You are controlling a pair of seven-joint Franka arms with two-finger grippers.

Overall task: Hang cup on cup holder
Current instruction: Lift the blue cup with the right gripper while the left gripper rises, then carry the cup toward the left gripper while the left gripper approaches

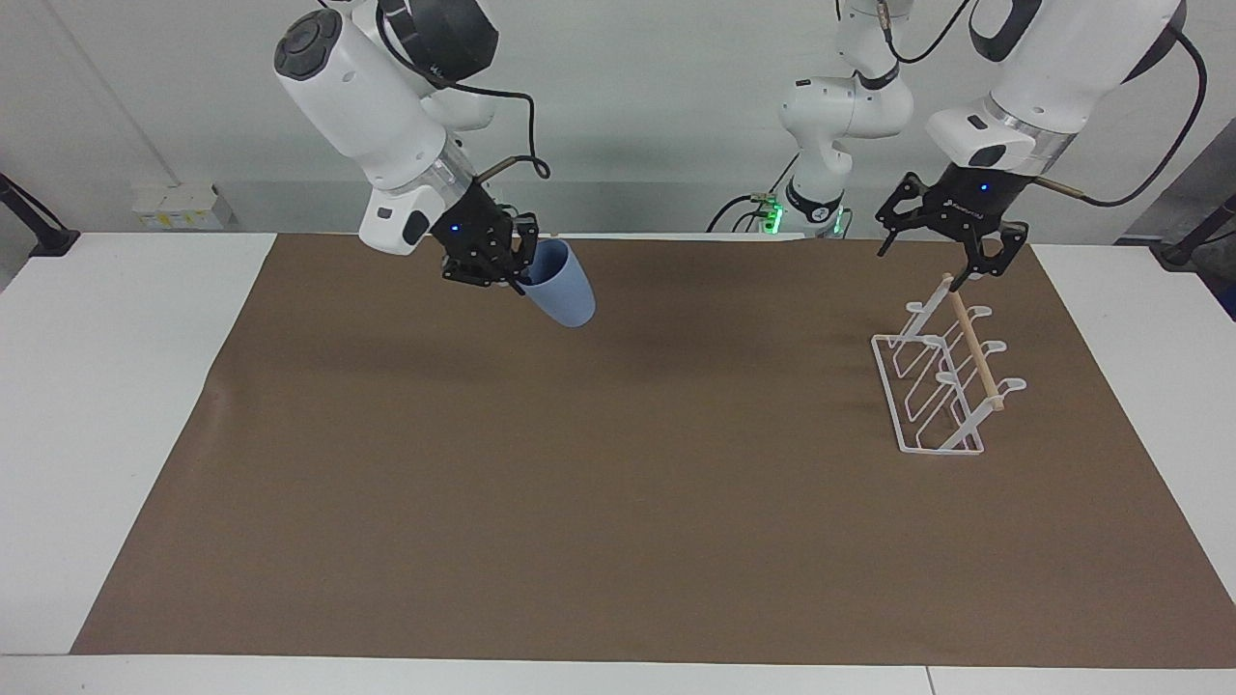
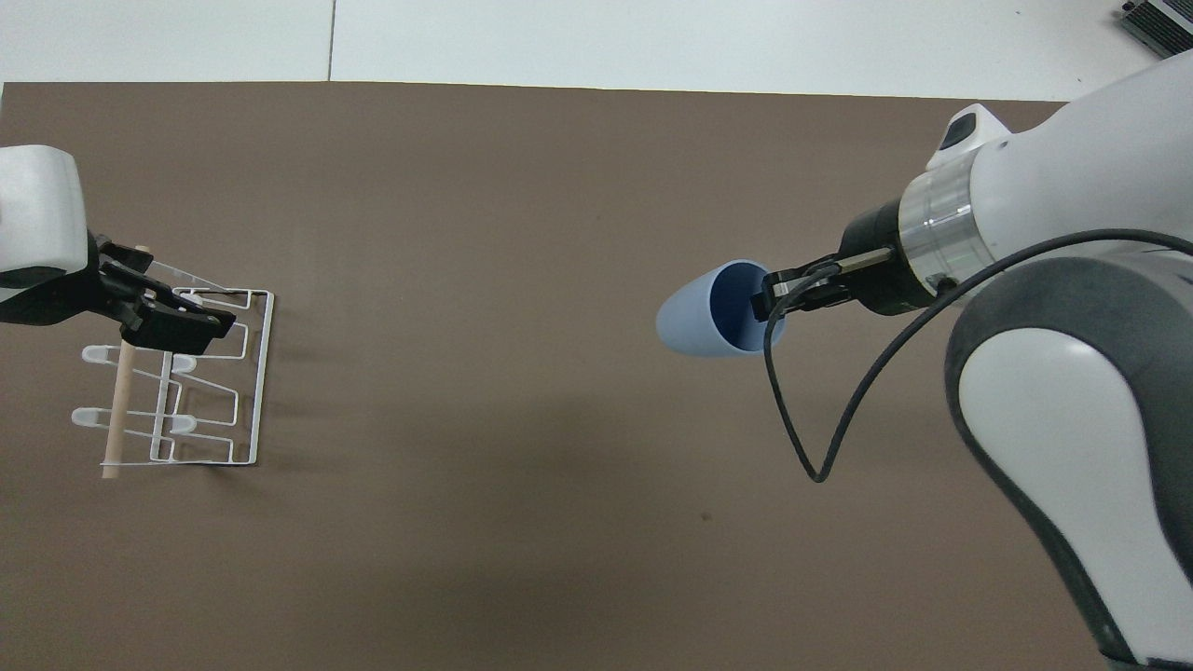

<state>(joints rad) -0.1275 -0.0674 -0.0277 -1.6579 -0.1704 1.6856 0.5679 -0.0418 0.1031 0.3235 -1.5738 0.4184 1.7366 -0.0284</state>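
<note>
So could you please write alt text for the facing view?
The right gripper holds the light-blue cup tilted in the air above the brown mat. The left gripper hangs open over the white wire cup holder.

White wall [image 1: 628, 87]; white table [image 1: 116, 386], brown mat [image 1: 618, 502].

light: bright, even, from above | shadows: soft, diffuse on brown mat [image 1: 618, 502] | glare: slight on arm casings | focus: sharp, no blur
</note>
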